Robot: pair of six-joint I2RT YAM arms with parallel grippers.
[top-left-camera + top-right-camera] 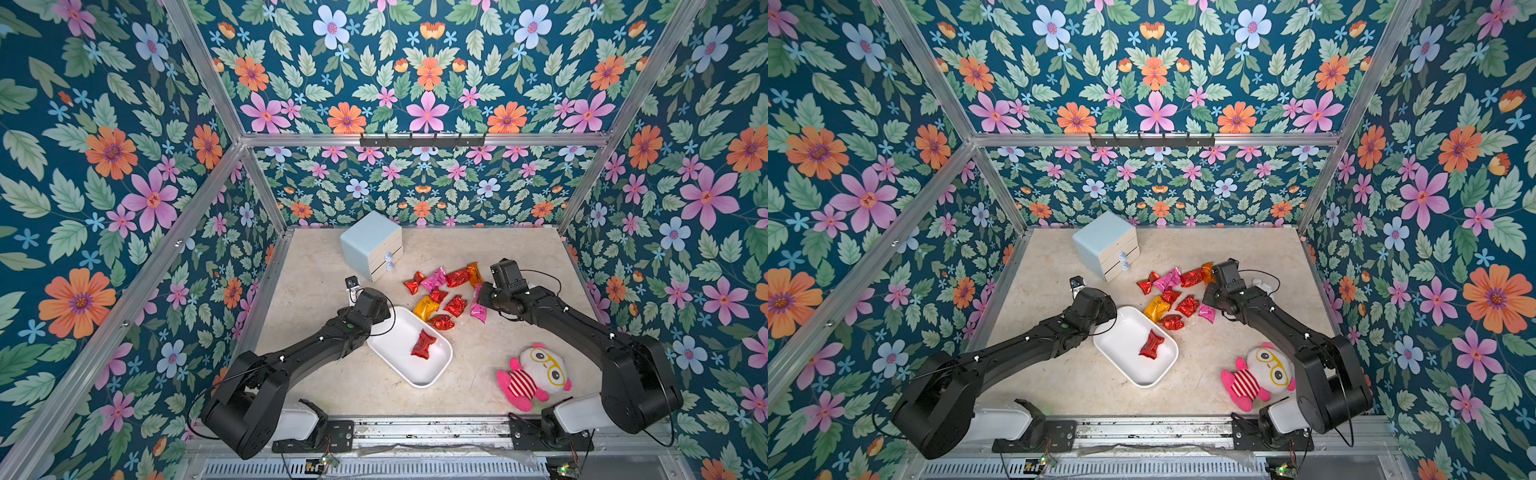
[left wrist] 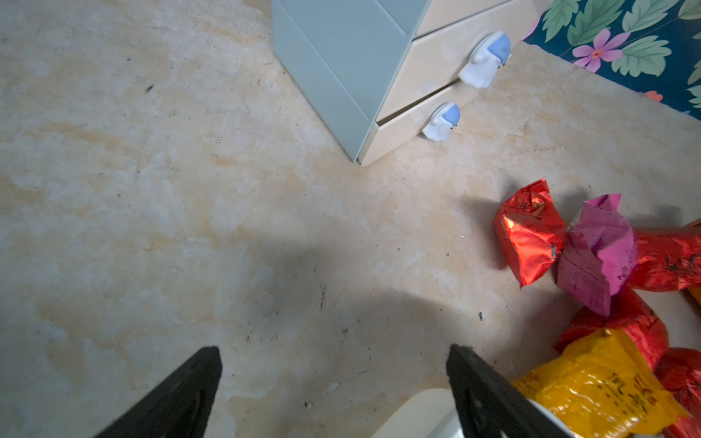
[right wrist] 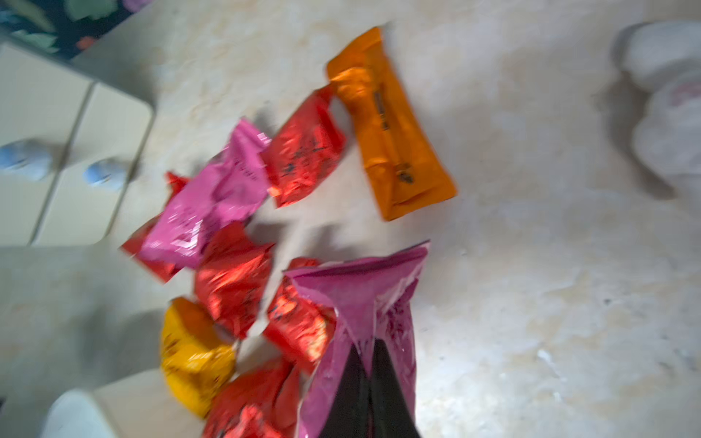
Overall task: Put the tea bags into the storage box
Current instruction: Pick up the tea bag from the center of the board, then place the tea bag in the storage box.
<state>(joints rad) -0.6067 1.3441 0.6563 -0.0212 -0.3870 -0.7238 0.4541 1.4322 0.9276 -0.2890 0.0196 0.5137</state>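
The right tool (image 3: pixel 366 364), pressed together, holds a pink bag (image 3: pixel 364 299) up above the right edge of the pile (image 1: pixel 456 305) at the middle of the table (image 1: pixel 478 365). The left tool (image 2: pixel 333 349), spread, hangs beside the box (image 1: pixel 390 345), which holds one red bag (image 1: pixel 423 344).

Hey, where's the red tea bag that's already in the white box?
In both top views the red tea bag lies inside the storage box, beside the left arm and just short of the loose pile of tea bags.
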